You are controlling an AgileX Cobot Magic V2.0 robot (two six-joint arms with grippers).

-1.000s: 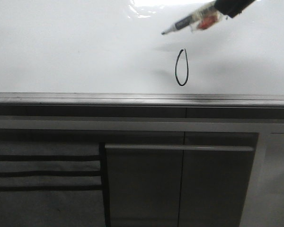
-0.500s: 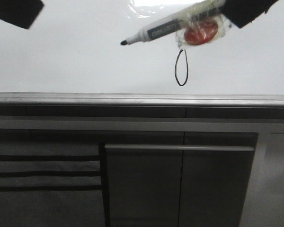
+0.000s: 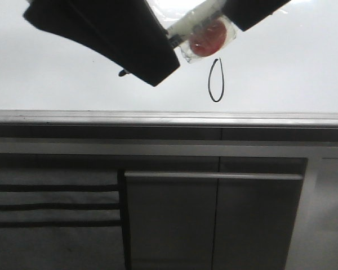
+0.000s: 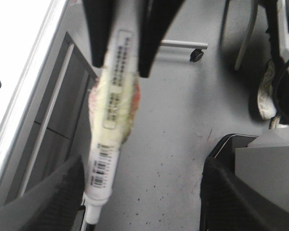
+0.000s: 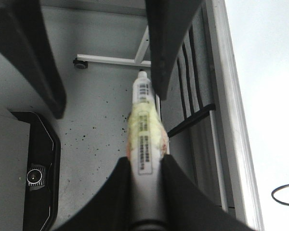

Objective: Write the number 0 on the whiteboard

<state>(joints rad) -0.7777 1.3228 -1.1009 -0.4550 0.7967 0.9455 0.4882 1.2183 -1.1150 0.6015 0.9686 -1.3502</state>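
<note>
The number 0 [image 3: 216, 80] is a thin black loop on the whiteboard [image 3: 56, 84]; part of it shows in the right wrist view [image 5: 285, 195]. My right gripper [image 5: 145, 166] is shut on the rear of a white marker pen [image 3: 192, 23] that has a red and yellowish wad [image 3: 209, 38] taped round its middle, held off the board above and to the left of the 0. My left gripper [image 4: 142, 190] is open, and its black fingers [image 3: 129, 39] stand on either side of the pen's tip end [image 4: 102, 168], which lies close to one finger.
The whiteboard's grey metal rail [image 3: 169, 118] runs along its lower edge. Below it are dark grey cabinet panels [image 3: 214, 219] with a bar handle. The wrist views show speckled grey floor [image 4: 183, 125], a wheeled stand leg [image 5: 111, 60] and a black base unit [image 5: 24, 168].
My left gripper has swung in from the upper left and now straddles the pen's tip end. My right gripper has carried the pen further left, away from the 0.
</note>
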